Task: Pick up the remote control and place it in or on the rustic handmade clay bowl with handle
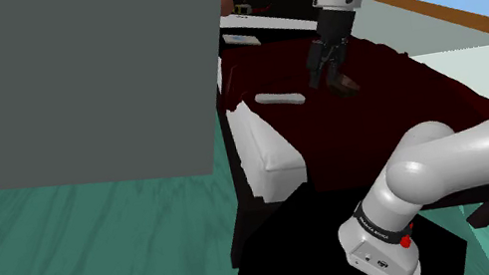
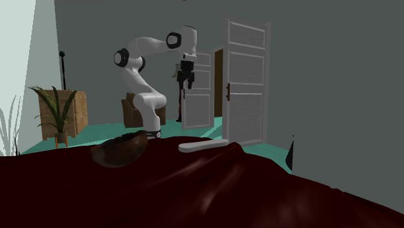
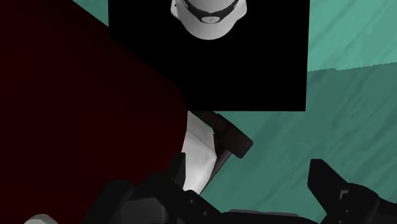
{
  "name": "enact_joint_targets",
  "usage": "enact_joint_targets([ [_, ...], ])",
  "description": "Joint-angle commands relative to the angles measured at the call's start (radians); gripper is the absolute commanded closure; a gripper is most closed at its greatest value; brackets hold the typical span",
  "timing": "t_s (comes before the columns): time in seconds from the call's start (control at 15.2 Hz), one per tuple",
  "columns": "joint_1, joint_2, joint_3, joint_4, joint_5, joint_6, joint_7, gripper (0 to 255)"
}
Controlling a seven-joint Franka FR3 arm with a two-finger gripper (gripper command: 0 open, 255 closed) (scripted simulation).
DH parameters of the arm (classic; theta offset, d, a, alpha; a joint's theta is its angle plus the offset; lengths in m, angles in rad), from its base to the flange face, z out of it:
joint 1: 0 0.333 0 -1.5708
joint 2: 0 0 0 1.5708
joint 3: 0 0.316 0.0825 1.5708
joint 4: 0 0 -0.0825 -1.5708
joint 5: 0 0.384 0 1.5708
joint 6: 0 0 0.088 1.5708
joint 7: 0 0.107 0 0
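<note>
We see the remote [image 2: 202,145] right of the bowl [image 2: 120,149] on the near red cover [image 2: 259,194]; the gripper [image 2: 186,79] hangs far behind

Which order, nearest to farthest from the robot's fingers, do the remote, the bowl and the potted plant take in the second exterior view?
1. Remote: on the bed, almost straight below the fingers.
2. Bowl: on the bed too, further toward that view's left.
3. Potted plant: far left, beyond the bed.

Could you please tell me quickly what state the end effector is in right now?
Black two-finger end effector: open, fingers apart, holding nothing.
</note>
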Motion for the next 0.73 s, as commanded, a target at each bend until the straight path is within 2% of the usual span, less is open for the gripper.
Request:
enact_joint_targets([
  [0.0,0.0,0.0,0.0,0.0,0.0,0.0,0.0,0],
  [0.33,0.003,0.041,-0.109,-0.056,-0.109,0.114,-0.211,0],
  [0.66,0.009,0.131,-0.219,-0.072,-0.199,0.247,-0.413,0],
])
